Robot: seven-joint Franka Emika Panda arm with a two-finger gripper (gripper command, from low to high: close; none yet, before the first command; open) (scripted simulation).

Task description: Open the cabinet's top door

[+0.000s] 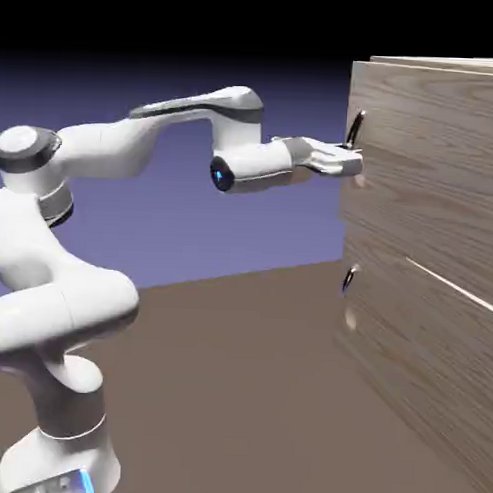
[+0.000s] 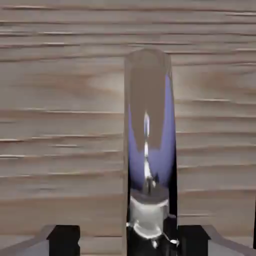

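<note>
1. Gripper [image 1: 350, 162] up at the cabinet [image 1: 428, 327], level with its upper part, on the right of the scene; reaches in from the left on a flat, stretched-out arm, probably so the fingers meet the handle square-on.
2. Top door [image 1: 433, 167] fills the upper part of the wood-grain front, above the thin pale line. Looks flush with the body, so by my reading not yet swung open.
3. Small dark top handle [image 1: 356, 127] sits near the door's left edge, right where the hand arrives. Good place to pull from, presumably far from the hinge.
4. Lower handle [image 1: 349, 279] well below on the other panel, untouched and clear of the hand.
5. Seen from the hand: shiny handle bar stands large between the two fingertips [image 2: 64, 239], closer to the one on that view's right, with a strip of wood showing beside the other.
6. Jaws wide open around the bar, straddling it. Merely bracketing, not clamped tight.
7. Judging the step: securing the grip, then a pull back toward the left to bring the door away from the cabinet.
</note>
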